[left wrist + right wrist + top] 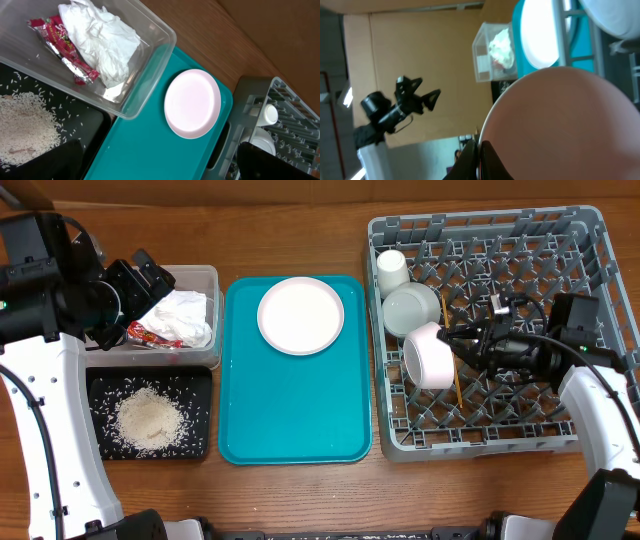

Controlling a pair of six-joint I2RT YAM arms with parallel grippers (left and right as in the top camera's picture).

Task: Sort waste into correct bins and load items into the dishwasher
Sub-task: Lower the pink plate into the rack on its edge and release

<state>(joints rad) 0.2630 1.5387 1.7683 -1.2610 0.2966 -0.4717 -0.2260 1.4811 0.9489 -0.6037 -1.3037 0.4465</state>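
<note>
My left gripper [150, 277] hovers open and empty over the clear tub [208, 276], which holds the white napkin [185, 315] and the red wrapper [148, 333]. Rice grains [148, 420] lie in the black tray [202, 380]. The pink plate [300, 315] sits on the teal tray [290, 410]. My right gripper [462, 345] is shut on the rim of a pale bowl [430, 357], held tilted on its side inside the grey dish rack [590, 240]. The white cup [391, 268], a second bowl [412, 308] and the chopsticks [458, 387] are in the rack.
The left wrist view shows the napkin [102, 40], wrapper [62, 50], rice [22, 125] and plate [192, 103] below the open left gripper [157, 165]. In the right wrist view the right gripper [480, 152] pinches the bowl [570, 125].
</note>
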